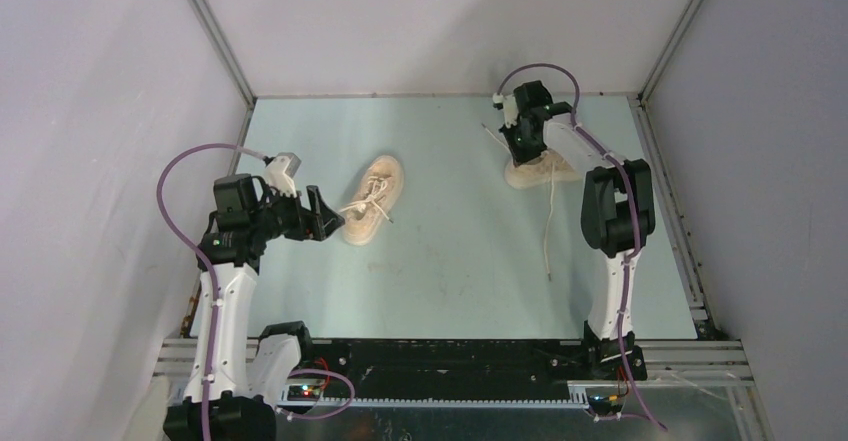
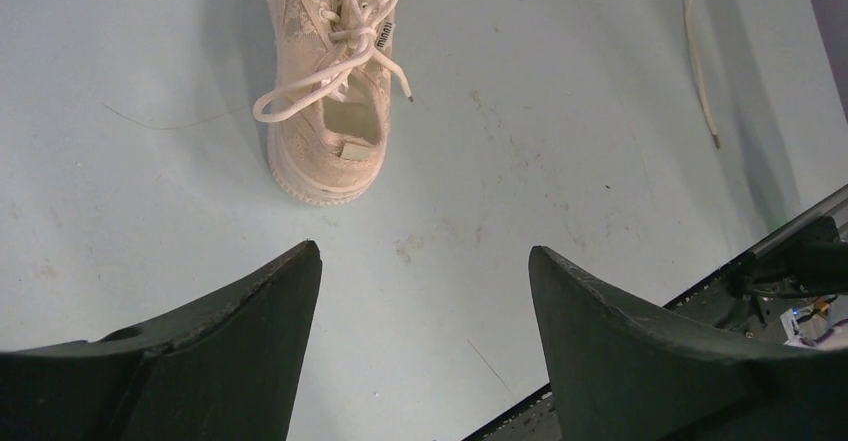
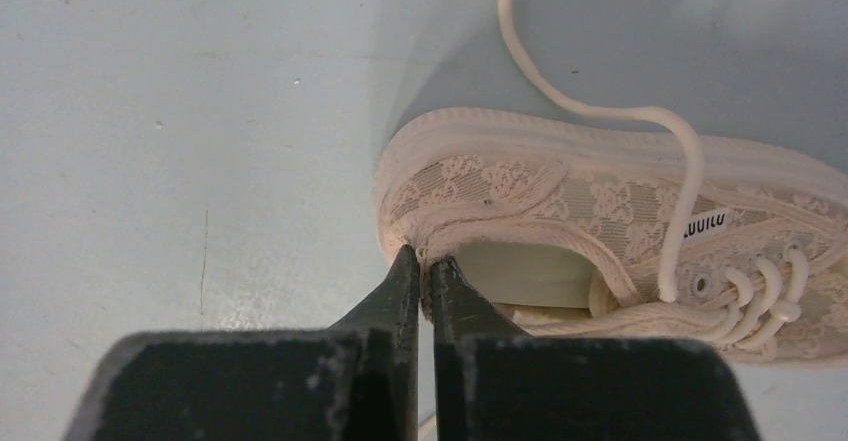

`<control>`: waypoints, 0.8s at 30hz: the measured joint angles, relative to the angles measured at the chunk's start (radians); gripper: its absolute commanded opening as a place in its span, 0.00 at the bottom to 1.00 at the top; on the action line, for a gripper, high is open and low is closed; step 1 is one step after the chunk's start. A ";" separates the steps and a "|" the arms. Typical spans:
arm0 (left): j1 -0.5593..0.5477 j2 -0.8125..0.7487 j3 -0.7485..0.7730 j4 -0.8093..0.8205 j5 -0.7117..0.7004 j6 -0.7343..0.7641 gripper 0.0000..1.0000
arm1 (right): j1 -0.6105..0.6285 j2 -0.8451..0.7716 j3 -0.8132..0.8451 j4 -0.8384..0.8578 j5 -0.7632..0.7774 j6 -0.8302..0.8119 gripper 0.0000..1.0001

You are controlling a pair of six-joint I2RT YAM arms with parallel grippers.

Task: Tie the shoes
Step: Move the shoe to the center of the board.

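Observation:
Two cream lace shoes lie on the pale blue table. The left shoe has its heel toward my left gripper. That gripper hangs open just short of the heel, holding nothing. One lace loop spills off this shoe's side. The right shoe lies at the back right. My right gripper is shut on its heel collar, one finger inside the opening and one outside. Its loose lace trails toward the near edge.
Grey enclosure walls close in the table on three sides. A black and metal rail runs along the near edge by the arm bases. The right shoe's lace end shows at the left wrist view's top right.

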 measured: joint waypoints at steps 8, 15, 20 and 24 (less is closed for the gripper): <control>0.000 0.003 -0.003 0.028 0.023 -0.035 0.80 | 0.077 -0.164 -0.184 -0.047 -0.206 -0.251 0.00; -0.002 0.007 -0.071 0.105 0.053 -0.097 0.76 | 0.404 -0.401 -0.398 -0.165 -0.383 -0.454 0.00; -0.042 0.036 -0.071 0.123 0.048 -0.118 0.75 | 0.601 -0.479 -0.523 -0.208 -0.405 -0.488 0.00; -0.082 0.061 -0.071 0.130 0.044 -0.126 0.75 | 0.718 -0.533 -0.625 -0.219 -0.354 -0.503 0.00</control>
